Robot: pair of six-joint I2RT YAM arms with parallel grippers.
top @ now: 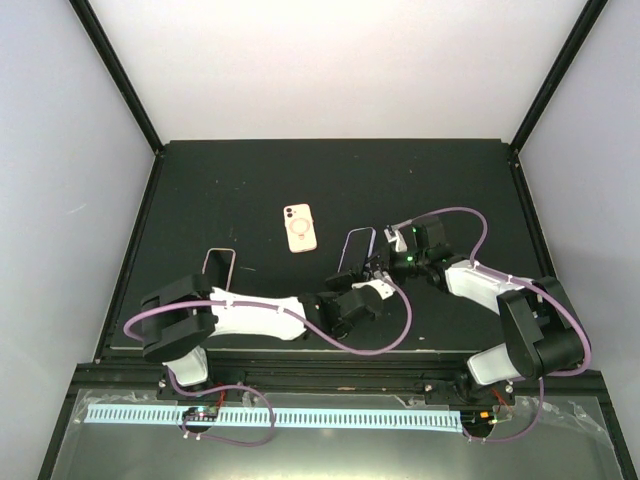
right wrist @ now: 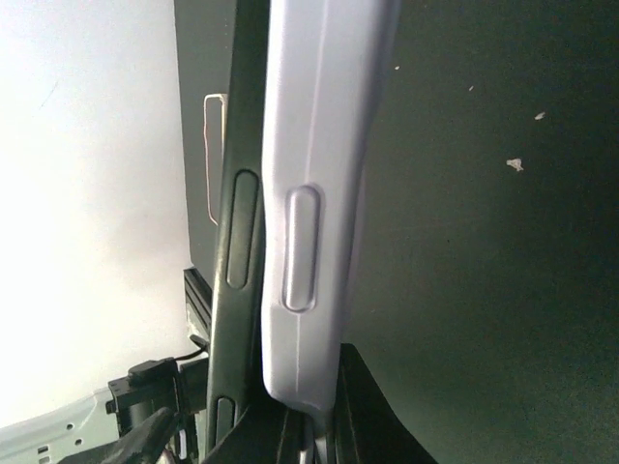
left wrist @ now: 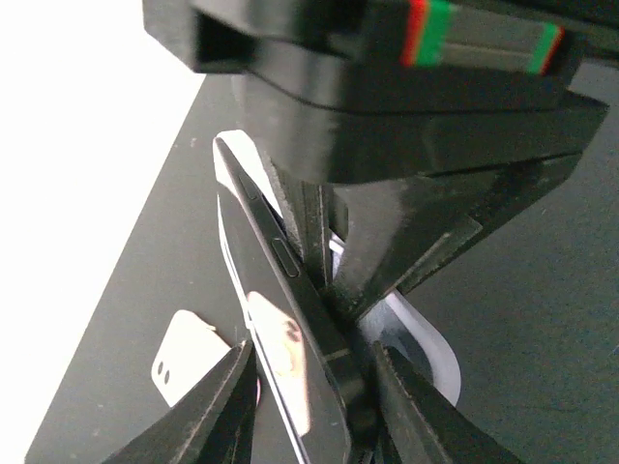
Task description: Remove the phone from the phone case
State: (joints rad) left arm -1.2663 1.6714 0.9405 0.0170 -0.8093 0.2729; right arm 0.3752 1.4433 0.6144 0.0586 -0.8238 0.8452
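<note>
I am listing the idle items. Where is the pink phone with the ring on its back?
In the top view, the pink phone lies flat near the middle of the table, left of the lilac-cased phone and right of the pink-edged phone.

Black phone (right wrist: pixel 242 242), pale lilac case (right wrist: pixel 311 174)

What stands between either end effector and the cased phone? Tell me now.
Nothing visible does. The left end effector is closed on the dark phone and the right end effector on the phone case, both in contact. The pink phone lies apart, farther back.
</note>
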